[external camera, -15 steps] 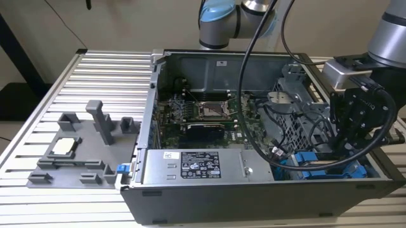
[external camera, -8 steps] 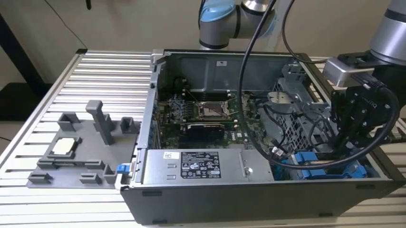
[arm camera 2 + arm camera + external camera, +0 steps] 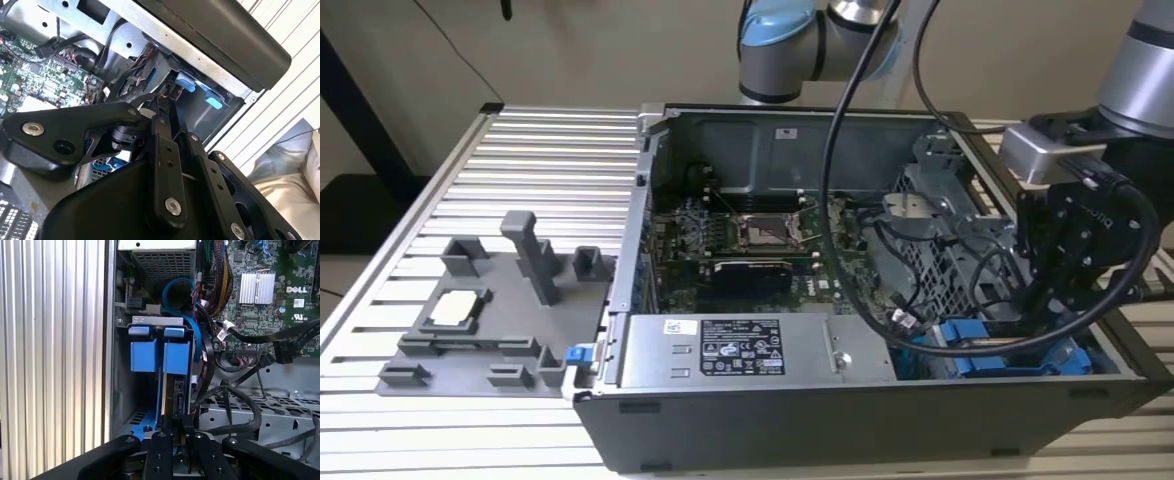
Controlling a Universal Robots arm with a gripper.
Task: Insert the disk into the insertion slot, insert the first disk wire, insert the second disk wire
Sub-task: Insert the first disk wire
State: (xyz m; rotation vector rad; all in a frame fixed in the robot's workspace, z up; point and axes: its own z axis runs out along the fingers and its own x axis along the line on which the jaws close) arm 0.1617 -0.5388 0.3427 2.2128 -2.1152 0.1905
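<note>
Your gripper point(image 3: 180, 426) at disk point(image 3: 177, 391) in insertion slot point(image 3: 122, 390); grip unclear. Disk likely rigid, dense, shock-fragile: hold blue frame point(image 3: 176, 356) edges.

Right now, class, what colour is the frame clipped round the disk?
Bright blue; the disk frame shows best in the first wrist view.

Disk point(image 3: 176, 357) is framed in bright blue; insertion slot point(image 3: 122, 390) is formed of dark grey sheet metal; gripper point(image 3: 181, 424) is finished black; motherboard point(image 3: 260, 320) is coloured green; tabletop point(image 3: 50, 365) is ribbed in silver stripes; power-supply box point(image 3: 734, 352) is silver, labelled white
</note>
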